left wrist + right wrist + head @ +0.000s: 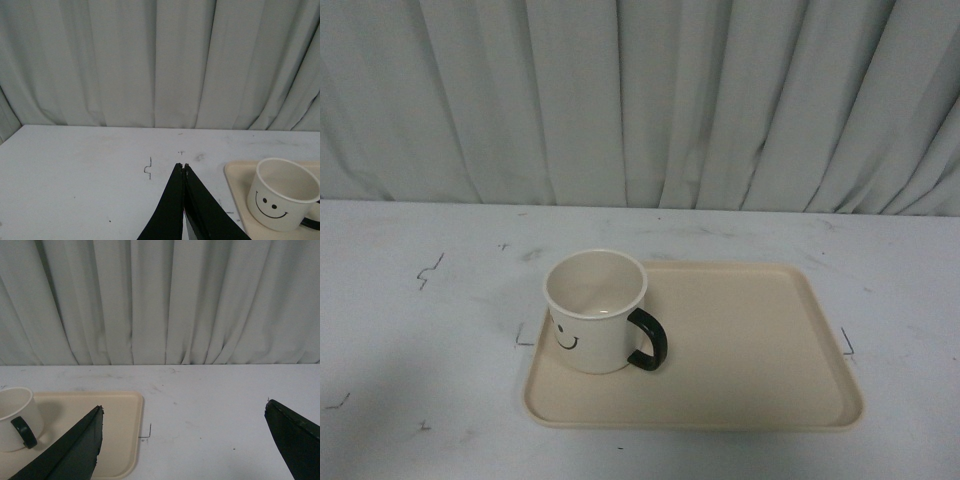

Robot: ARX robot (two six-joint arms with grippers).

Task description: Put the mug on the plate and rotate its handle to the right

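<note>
The cream mug (595, 310) stands upright on the left part of the beige plate (750, 340), smiley face toward the front left. Its black handle (648, 340) points to the right and a little forward. No arm shows in the front view. In the left wrist view the mug (280, 195) sits on the plate's corner (237, 180), to one side of my left gripper (182, 166), which is shut and empty over bare table. In the right wrist view my right gripper (184, 407) is open wide and empty; the mug (15, 422), handle (24, 431) and plate (122, 432) lie beside it.
The table (410, 330) is white with small black corner marks (428, 270) around the plate. A pale pleated curtain (640, 100) hangs along the table's far edge.
</note>
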